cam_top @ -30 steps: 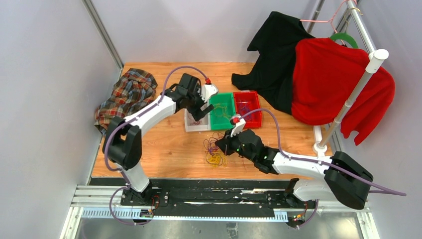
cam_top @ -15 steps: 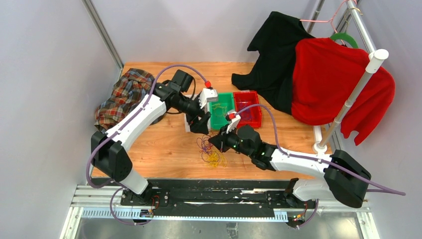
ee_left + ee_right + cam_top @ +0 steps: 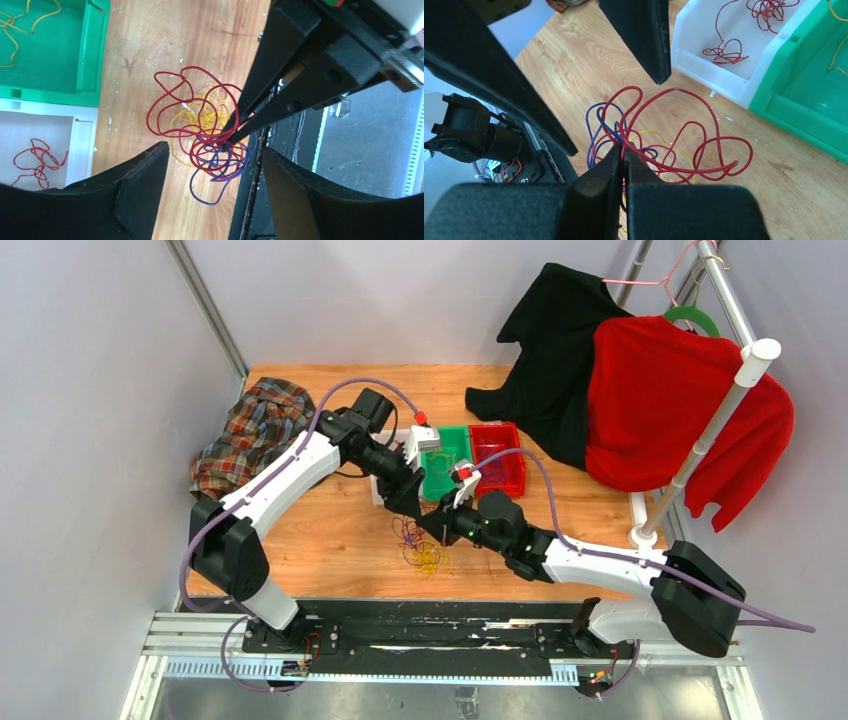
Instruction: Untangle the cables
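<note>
White bin [image 3: 45, 127] and green bin [image 3: 93, 50] run off the left wrist view's edges.

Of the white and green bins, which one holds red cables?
The white bin, with red cables inside; the green bin beside it shows yellow strands.

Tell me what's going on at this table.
The right pincer is shut on a tangle of red, yellow and purple cables, and the left pincer hovers open around it. Some red strands already lie in the white bin, yellow ones in the green bin.
</note>
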You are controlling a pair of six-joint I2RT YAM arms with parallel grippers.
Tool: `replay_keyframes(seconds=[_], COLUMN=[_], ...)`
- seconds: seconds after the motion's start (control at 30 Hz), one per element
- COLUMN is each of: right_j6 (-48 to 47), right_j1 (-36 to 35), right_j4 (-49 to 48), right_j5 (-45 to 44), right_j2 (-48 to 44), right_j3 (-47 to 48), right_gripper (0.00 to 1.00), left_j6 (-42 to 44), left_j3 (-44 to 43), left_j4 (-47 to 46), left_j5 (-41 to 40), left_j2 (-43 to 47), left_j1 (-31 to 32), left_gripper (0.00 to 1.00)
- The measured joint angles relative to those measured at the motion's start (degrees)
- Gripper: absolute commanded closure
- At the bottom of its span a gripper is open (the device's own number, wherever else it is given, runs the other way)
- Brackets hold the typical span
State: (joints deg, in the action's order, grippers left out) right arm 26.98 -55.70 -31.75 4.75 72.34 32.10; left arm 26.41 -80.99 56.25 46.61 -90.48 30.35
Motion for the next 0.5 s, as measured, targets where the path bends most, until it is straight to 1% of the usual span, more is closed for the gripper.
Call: replay_keyframes(seconds=[0.13,0.23,0.37,0.5], right_j6=[-0.24,-0.59,-0.92,-1.05], right_j1=[0.0,0.0,0.0,0.0], right_j4=[-0.22,-0.31,-0.35,-0.42], right_j5=[0.22,0.2,0.2,0.09], right_j2=[0.0,-0.04,-0.2,-0.46], right_j3=[0.02,0.02,0.0,0.02], right_gripper=[0.99,0.99,0.99,0.99], left_j6=[-2.1,-4.63,-8.28,-10.84], left_j3=[1.68,2.32,2.32,2.32], left_j4=[-2.49,-5.31,-8.57,-8.74], left_j5=[-2.34,-4.35,-3.93,-0.61], left_j2=[-0.02,-0.02,-0.02,-0.04], left_j1=[0.13,0.09,-0.17,-0.31], left_gripper=[0.34,0.44,0.68,0.9])
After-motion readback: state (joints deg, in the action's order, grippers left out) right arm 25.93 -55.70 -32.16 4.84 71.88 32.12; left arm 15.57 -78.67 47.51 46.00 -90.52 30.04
